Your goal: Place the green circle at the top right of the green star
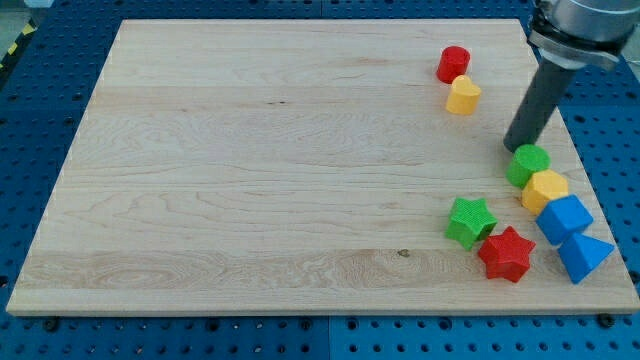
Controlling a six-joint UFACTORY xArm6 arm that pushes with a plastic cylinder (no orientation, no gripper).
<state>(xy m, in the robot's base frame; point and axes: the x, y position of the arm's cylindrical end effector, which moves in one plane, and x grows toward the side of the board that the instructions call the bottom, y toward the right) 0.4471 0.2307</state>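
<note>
**Tip at the green circle, right side of the surface**

While the dark rod descended from the far right corner of the view, my tip point(512, 149) stood on the wooden surface point(250, 170) at the far left edge of the green circle point(527, 163), touching it or nearly so. As the tool was a plain rod, it had no jaws to part or close and clamped nothing. The green circle lay near the surface's right edge, to the right of and farther away than the green star point(470, 221), with bare wood between them. A yellow block point(544, 189) of rounded, many-sided form touched the circle's near right side. Next came a blue block point(564, 219), its exact shape unclear, and then a blue triangle point(584, 256) at the near right. A red star point(505, 254) lay against the near right side of the green star. Farther off, a red cylinder point(453, 64) and a yellow heart point(462, 96) sat just beside each other, well apart from the rest.
</note>
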